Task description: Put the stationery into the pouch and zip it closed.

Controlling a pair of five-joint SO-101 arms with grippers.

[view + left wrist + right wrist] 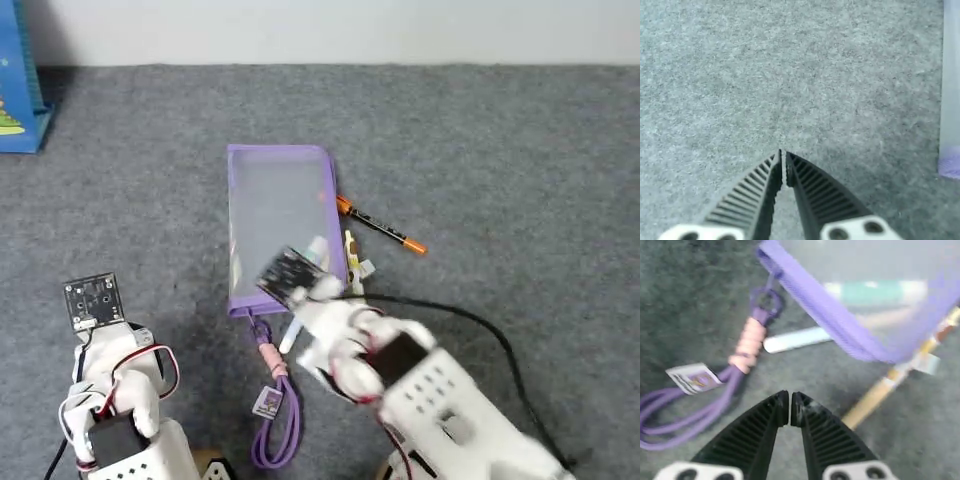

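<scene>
Pouch [280,210], just one, lay flat on the grey carpet [500,150] in your high view, translucent with purple edging. Its purple strap [275,425] trailed toward the arms. You had three loose pieces beside it: an orange-and-black pen [380,226], a yellow pencil [352,260] and a white pen [290,338]. The right arm [420,385] covered the pouch's near end and part of the pencil. The left arm [115,385] sat well apart from the pouch. A white wall [320,30] ran behind, and a blue box [18,90] was cut off at the edge.

Your left wrist view showed the left gripper [782,156] over bare carpet with its jaws together and nothing between them. A strip of the pouch lay at the frame's border.

Your right wrist view had the right gripper [790,399] closed and empty, above carpet near the white pen, the pencil and the strap's pink sleeve [750,342] and tag [692,377]. One teal-and-white item [870,291] showed through the pouch wall, too blurred to name.
</scene>
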